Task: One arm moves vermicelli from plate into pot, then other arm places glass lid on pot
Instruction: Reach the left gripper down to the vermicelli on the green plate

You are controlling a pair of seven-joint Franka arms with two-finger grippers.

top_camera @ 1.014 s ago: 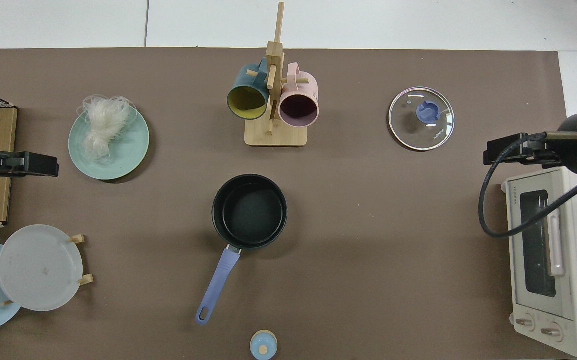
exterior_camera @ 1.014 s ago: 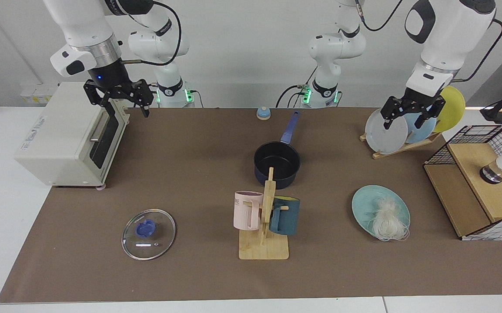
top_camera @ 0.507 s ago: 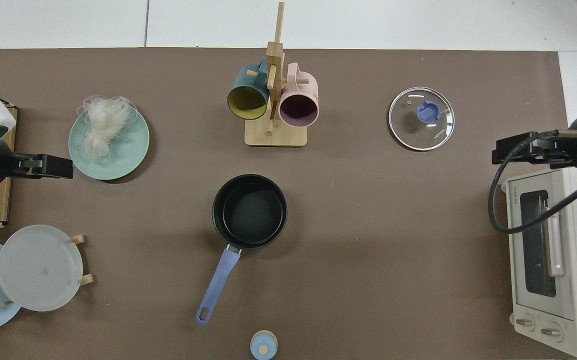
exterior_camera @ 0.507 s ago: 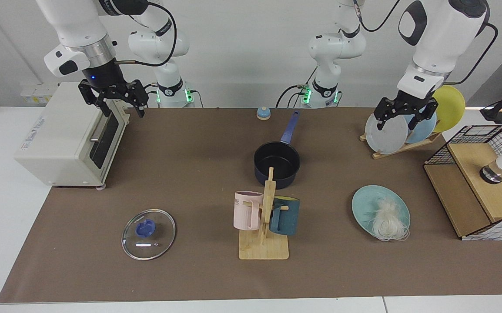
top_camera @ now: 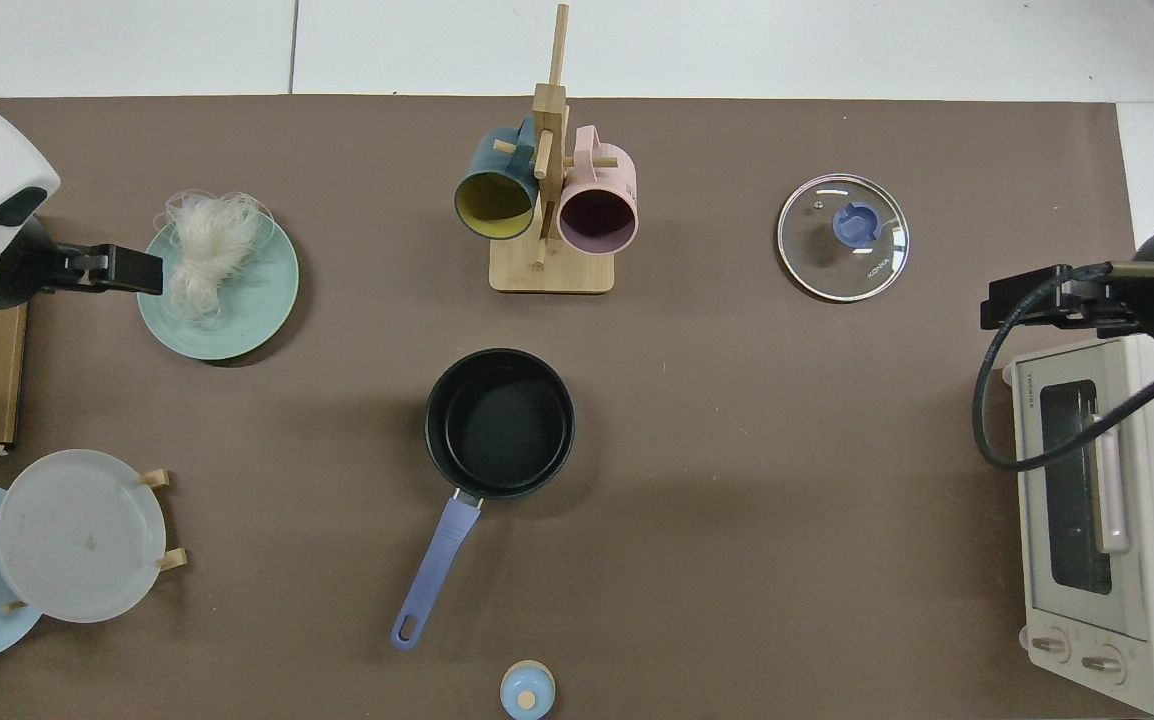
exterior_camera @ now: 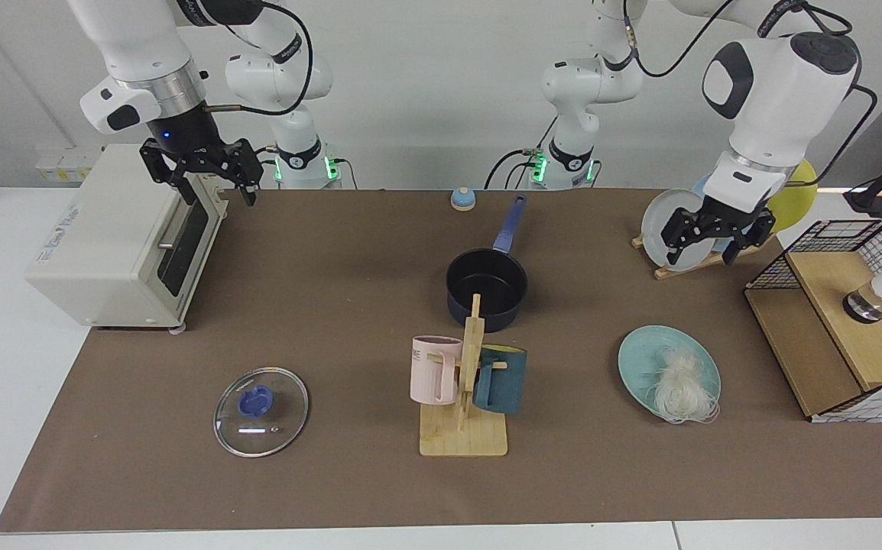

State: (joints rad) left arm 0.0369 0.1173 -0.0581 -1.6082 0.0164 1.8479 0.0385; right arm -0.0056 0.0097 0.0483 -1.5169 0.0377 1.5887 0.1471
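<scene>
The vermicelli point(exterior_camera: 682, 386) point(top_camera: 209, 250) lies in a wispy bundle on the teal plate point(exterior_camera: 643, 355) point(top_camera: 247, 310), partly over its rim. The empty navy pot point(exterior_camera: 487, 286) point(top_camera: 499, 420) stands mid-table, its handle toward the arm bases. Flat on the mat lies the glass lid point(exterior_camera: 261, 411) point(top_camera: 843, 250), blue knob up. My left gripper point(exterior_camera: 702, 256) point(top_camera: 127, 268) hangs open in the air in front of the dish rack; from above it sits at the plate's edge beside the noodles. My right gripper point(exterior_camera: 214, 195) point(top_camera: 1017, 300) hovers open above the toaster oven's front corner, and that arm waits.
A toaster oven point(exterior_camera: 120, 237) stands at the mat's edge. A wooden mug rack point(exterior_camera: 464, 428) with two mugs stands in front of the pot. A dish rack holds a grey-white plate point(exterior_camera: 678, 221) and others. A wire-sided wooden box point(exterior_camera: 838, 313) flanks the teal plate.
My left gripper has come down and forward from the dish rack toward the teal plate, reaching its edge in the top view. The right gripper has hardly moved.
</scene>
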